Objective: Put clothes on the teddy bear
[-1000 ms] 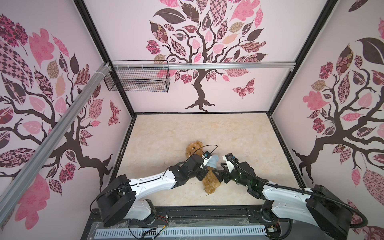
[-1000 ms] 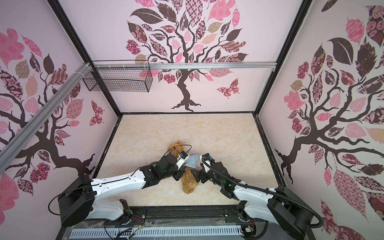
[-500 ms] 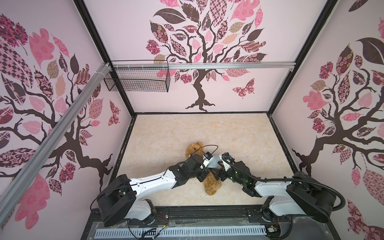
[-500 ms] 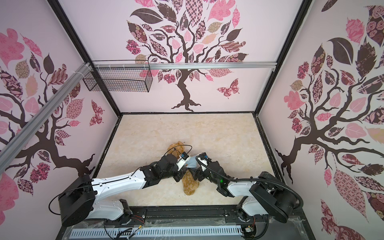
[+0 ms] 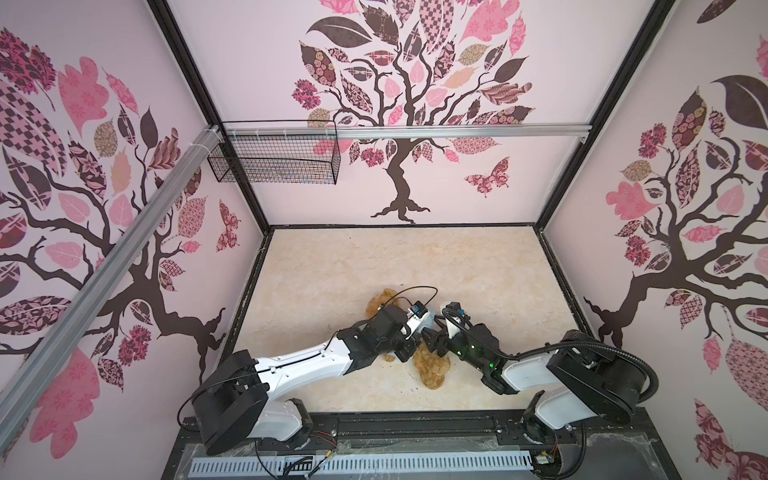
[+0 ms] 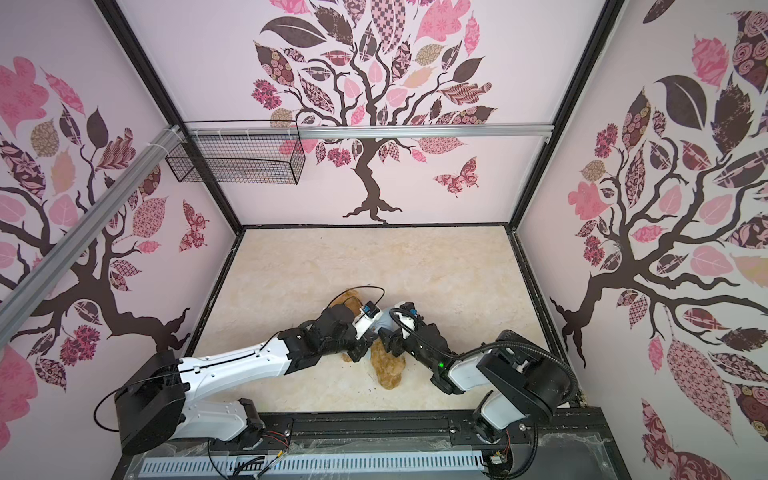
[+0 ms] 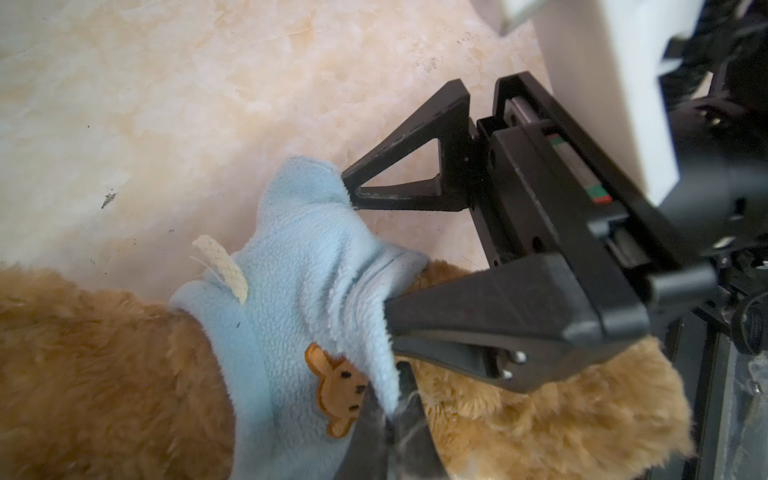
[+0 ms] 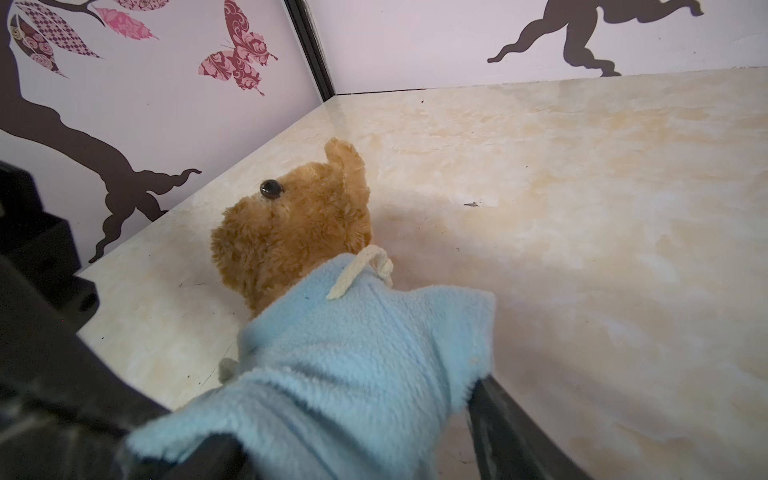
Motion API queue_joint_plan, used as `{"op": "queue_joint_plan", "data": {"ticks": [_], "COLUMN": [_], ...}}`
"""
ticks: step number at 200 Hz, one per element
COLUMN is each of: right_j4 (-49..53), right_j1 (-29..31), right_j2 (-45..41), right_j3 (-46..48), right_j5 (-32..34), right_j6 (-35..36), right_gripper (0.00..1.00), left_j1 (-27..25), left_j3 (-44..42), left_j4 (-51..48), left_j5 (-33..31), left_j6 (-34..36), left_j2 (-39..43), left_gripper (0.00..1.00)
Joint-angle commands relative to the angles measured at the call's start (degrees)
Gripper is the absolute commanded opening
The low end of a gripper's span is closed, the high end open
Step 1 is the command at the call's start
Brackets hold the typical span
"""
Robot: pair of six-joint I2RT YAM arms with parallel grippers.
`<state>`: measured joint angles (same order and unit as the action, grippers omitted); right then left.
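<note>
Shirt [image 7: 299, 257] sat around bear's [image 8: 291, 232] chest. Left gripper [image 7: 390, 432] pinched its hem; right gripper [image 7: 370, 245] spread wide, tips against shirt edge.

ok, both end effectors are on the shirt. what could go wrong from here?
1. The left end effector pinches only the hem edge of the shirt; a pull may slip it free.
2. The open right end effector has fabric draped over its fingers; closing could also catch fur of the teddy bear.
</note>
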<state>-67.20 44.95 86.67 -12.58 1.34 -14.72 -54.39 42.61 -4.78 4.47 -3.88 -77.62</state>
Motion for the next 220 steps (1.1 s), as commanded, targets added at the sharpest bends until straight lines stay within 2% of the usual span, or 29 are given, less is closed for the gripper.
{"op": "queue_joint_plan", "data": {"ticks": [1,21,69,104,123,148,166,220], "right_j4": [-4.6,-8.0,-12.1,-11.2,-11.5,-12.0,-11.1,-12.0], "right_j1": [0.1,0.0,0.0,0.1,0.0,0.0,-0.9,-6.4], "right_j2": [2.6,5.0,7.0,6.1,6.3,6.7,6.6,6.8], "right_j3": [-1.1,-0.9,-0.7,0.0,0.0,-0.3,-0.7,-0.4], "right_j5": [3.0,6.8,9.7,6.8,5.4,7.9,9.4,6.4], "right_j6": [-0.1,-1.9,-4.3,-4.3,-3.7,-4.6,-6.4,-15.6], "right_gripper": [0.72,0.70,0.60,0.59,0.62,0.63,0.61,0.50], "left_j1": [-0.3,-0.3,-0.3,-0.3,-0.3,-0.3,-0.3,-0.3], "left_j3": [3.6,3.5,3.3,4.3,5.1,5.4,4.1,0.6], "left_j4": [0.1,0.3,-0.4,0.0,0.3,0.6,1.0,1.2], "left_j5": [4.5,5.7,5.3,4.2,5.2,7.3,8.2,8.7], "left_j6": [1.5,1.4,1.6,1.6,1.5,1.1,0.6,-0.6], "left_j2": [1.4,1.5,2.0,1.6,1.1,0.6,1.0,1.8], "left_gripper": [0.00,0.00,0.00,0.00,0.00,0.00,0.00,0.00]}}
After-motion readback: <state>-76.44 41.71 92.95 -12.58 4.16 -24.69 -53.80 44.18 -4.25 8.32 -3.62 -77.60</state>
